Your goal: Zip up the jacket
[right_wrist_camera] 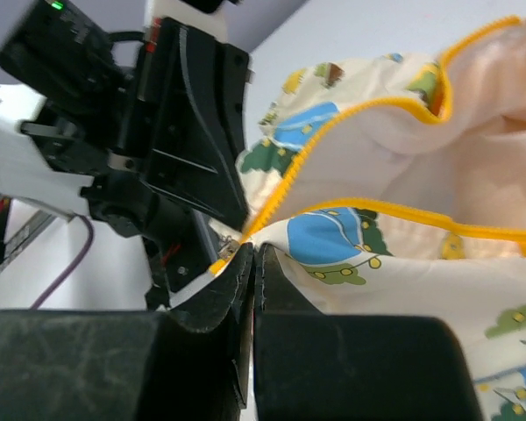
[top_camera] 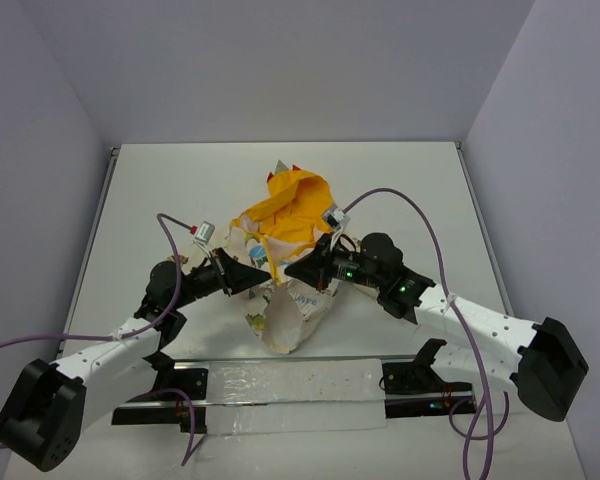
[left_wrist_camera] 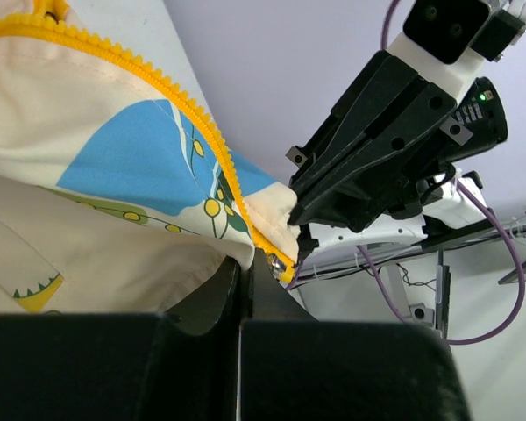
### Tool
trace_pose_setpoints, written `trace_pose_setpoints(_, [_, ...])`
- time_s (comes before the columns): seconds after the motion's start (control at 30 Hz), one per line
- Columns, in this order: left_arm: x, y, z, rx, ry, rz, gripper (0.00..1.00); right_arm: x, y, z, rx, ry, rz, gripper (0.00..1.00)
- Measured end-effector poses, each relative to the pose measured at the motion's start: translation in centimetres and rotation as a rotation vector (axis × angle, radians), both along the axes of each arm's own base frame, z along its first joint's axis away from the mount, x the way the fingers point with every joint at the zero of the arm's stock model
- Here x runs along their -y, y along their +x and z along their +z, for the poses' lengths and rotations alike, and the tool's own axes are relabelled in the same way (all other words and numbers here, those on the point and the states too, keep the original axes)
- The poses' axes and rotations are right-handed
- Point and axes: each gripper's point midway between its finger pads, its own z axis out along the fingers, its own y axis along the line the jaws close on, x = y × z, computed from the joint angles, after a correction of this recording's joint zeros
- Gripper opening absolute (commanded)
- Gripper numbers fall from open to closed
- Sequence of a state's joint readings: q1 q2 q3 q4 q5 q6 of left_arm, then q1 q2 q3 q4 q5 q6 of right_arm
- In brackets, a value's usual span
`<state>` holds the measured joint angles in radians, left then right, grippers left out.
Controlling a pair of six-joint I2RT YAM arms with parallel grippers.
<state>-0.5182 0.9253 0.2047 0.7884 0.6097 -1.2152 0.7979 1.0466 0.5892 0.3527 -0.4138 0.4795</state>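
The jacket (top_camera: 298, 305) lies bunched in the middle of the table, its yellow hood (top_camera: 292, 205) at the back and its cream printed body towards the arms. Both grippers meet at its front opening, tips almost touching. My left gripper (top_camera: 263, 277) is shut on the cream fabric beside the yellow zipper teeth (left_wrist_camera: 193, 114), with a small metal zipper piece (left_wrist_camera: 278, 262) right at its tip (left_wrist_camera: 245, 263). My right gripper (top_camera: 292, 270) is shut on the jacket's edge (right_wrist_camera: 252, 252) where two zipper rows (right_wrist_camera: 289, 184) come together; a metal slider (right_wrist_camera: 231, 251) sits just left of its tip.
A long clear-covered plate (top_camera: 290, 392) with black mounts lies across the near edge between the arm bases. Purple cables (top_camera: 420, 215) loop over both arms. Grey walls close in the white table (top_camera: 180, 190) on three sides.
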Motion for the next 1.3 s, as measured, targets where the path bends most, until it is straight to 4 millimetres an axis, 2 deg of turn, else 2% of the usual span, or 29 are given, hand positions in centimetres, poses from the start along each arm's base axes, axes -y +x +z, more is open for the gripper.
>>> trace_pose_setpoints(0.1, [0.0,0.3,-0.4,-0.007,0.048,0.011,0.00,1.1,0.2,-1.8,-0.015,-0.060,-0.050,0.00])
trace_pose_setpoints(0.2, [-0.3,0.9,-1.2,-0.036,0.124,0.043,0.00,2.8,1.1,-5.1,-0.080,-0.188,-0.152,0.00])
trace_pose_setpoints(0.33, [-1.1,0.8,-3.3,-0.091,0.217,0.079,0.00,6.7,2.7,-11.4,-0.224,-0.431,-0.344,0.59])
trace_pose_setpoints(0.4, [-1.6,0.6,-4.0,-0.111,0.248,0.092,0.00,8.6,2.8,-14.1,-0.294,-0.542,-0.407,0.65])
trace_pose_setpoints(0.5, [-2.1,0.3,-4.3,-0.120,0.268,0.108,0.00,10.2,2.3,-15.5,-0.350,-0.623,-0.443,0.65])
trace_pose_setpoints(0.57, [-2.2,0.2,-4.3,-0.118,0.268,0.113,0.00,10.0,2.4,-14.2,-0.343,-0.616,-0.433,0.64])
trace_pose_setpoints(0.6, [-2.3,0.1,-4.4,-0.117,0.267,0.114,0.00,9.5,2.6,-12.9,-0.328,-0.595,-0.425,0.64])
trace_pose_setpoints(0.77, [-2.4,-0.3,-4.9,-0.122,0.271,0.109,0.00,5.2,4.5,-3.1,-0.190,-0.345,-0.333,0.62])
trace_pose_setpoints(0.83, [-2.4,-0.4,-5.2,-0.127,0.273,0.108,0.00,3.5,4.4,-0.6,-0.155,-0.253,-0.269,0.62])
trace_pose_setpoints(0.87, [-2.4,-0.4,-5.2,-0.129,0.274,0.107,0.00,2.7,4.2,0.1,-0.149,-0.219,-0.235,0.62])
trace_pose_setpoints(0.93, [-2.4,-0.5,-5.3,-0.129,0.274,0.105,0.00,1.3,3.9,0.2,-0.171,-0.182,-0.173,0.62])
trace_pose_setpoints(1.07, [-2.4,-0.6,-5.2,-0.122,0.269,0.102,0.00,-0.9,3.5,-1.7,-0.251,-0.158,-0.081,0.61])
trace_pose_setpoints(1.17, [-2.4,-0.7,-4.9,-0.112,0.261,0.096,0.00,-1.9,3.1,-2.5,-0.297,-0.144,-0.033,0.61])
trace_pose_setpoints(1.3, [-2.3,-0.8,-4.8,-0.108,0.256,0.088,0.00,-3.1,2.7,-2.5,-0.322,-0.108,0.028,0.61])
